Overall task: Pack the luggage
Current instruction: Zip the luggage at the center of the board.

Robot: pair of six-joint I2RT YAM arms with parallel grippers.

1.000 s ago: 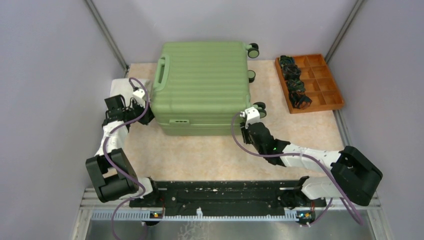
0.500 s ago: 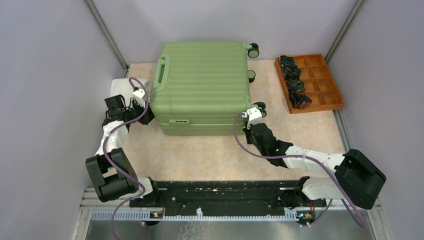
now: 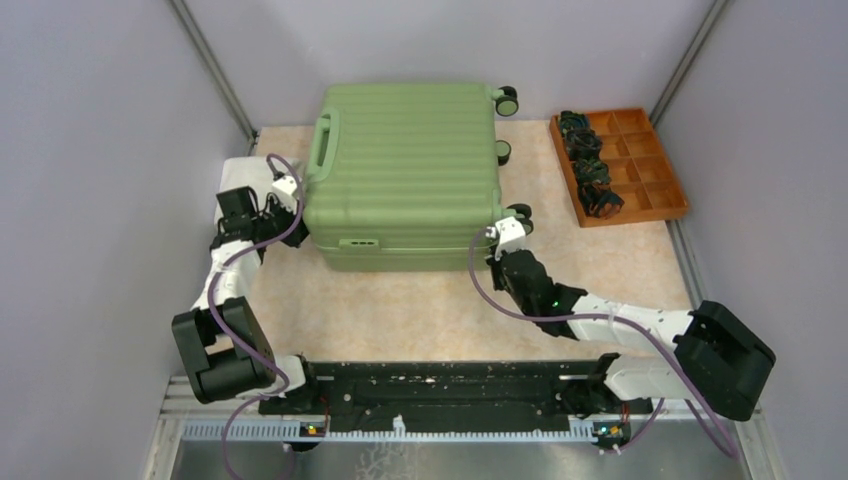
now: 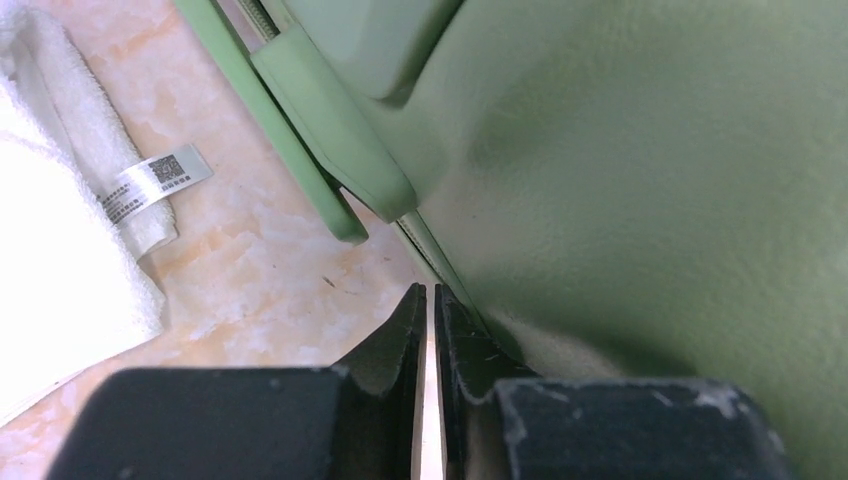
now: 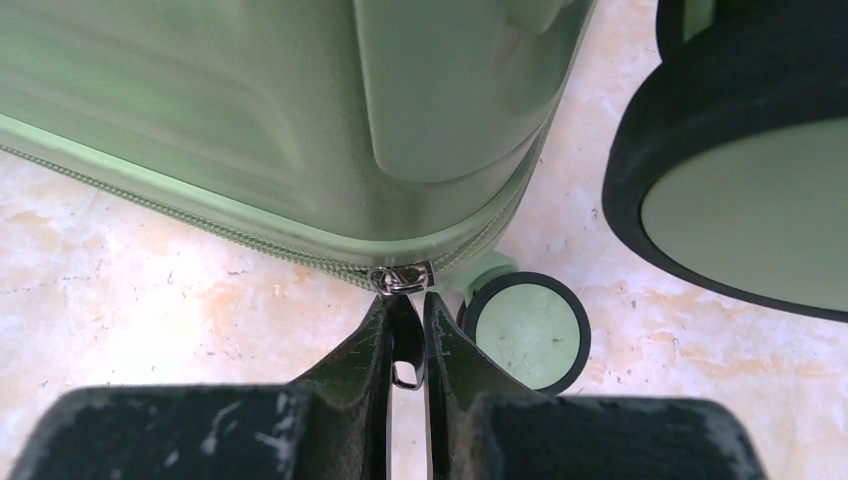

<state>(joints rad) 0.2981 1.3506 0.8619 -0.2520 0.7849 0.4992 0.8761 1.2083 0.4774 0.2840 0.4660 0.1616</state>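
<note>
Two hands meet the closed luggage (image 3: 405, 160), which lies flat on the surface (image 3: 400, 310) directly ahead of both. Right hand (image 5: 405, 305) pinches the zipper pull (image 5: 404, 368), a wheel (image 5: 527, 330) just to its right. Left hand (image 4: 430, 298) is pressed together, tips at the seam. The shell is probably rigid, bulky and slick, so the pull offers the surest hold.

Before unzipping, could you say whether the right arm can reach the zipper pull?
Probably yes: the right gripper is shut on the zipper pull of the luggage; nothing blocks it.
</note>
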